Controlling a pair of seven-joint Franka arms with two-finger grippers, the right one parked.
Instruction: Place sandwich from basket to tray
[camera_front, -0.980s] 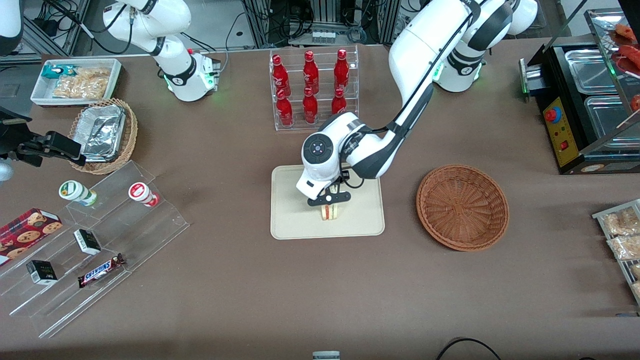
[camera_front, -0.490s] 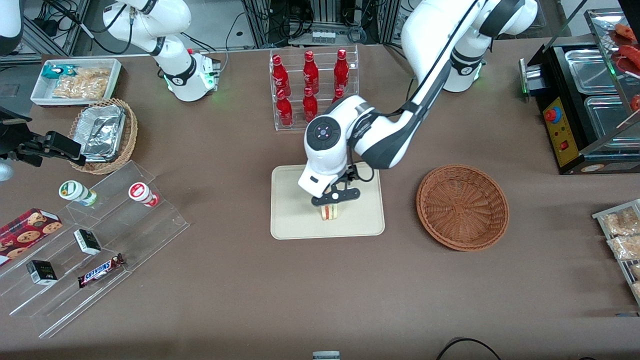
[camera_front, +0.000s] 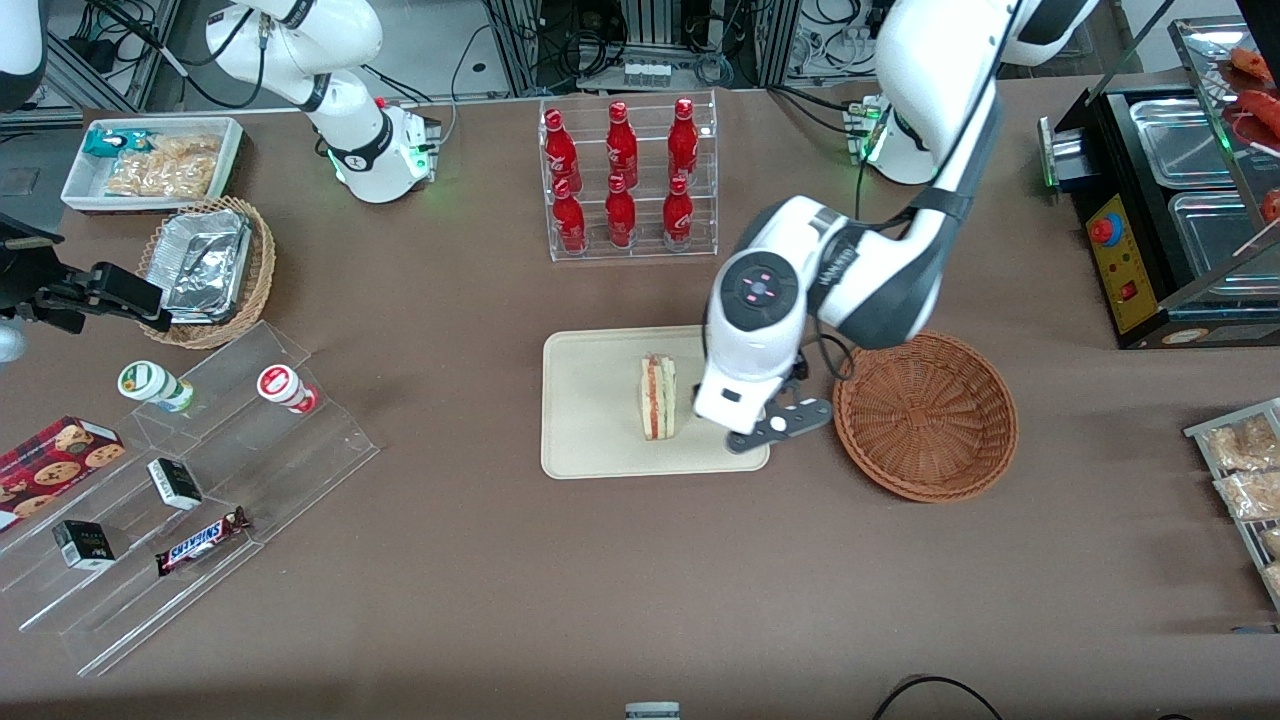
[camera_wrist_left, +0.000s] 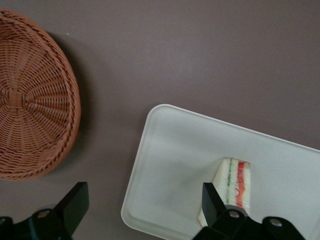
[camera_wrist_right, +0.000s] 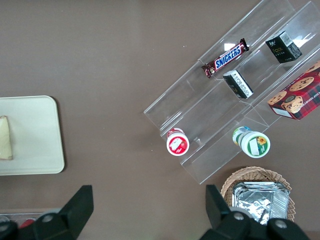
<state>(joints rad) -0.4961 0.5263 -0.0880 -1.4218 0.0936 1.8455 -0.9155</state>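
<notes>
Front view shows my pincer (camera_front: 779, 425) spread apart and holding nothing, hanging over the tray's (camera_front: 590, 440) edge at frame centre, between the sandwich (camera_front: 657, 397) just beside it and the bare basket (camera_front: 926, 413) toward the right of the frame. The sandwich stands on the tray with its long axis running toward the camera, so I judge the placing done and only a withdrawal left. My wrist camera confirms the wide-apart fingers (camera_wrist_left: 74, 206), whereas the front camera alone shows the pincer clear of the bread.
</notes>
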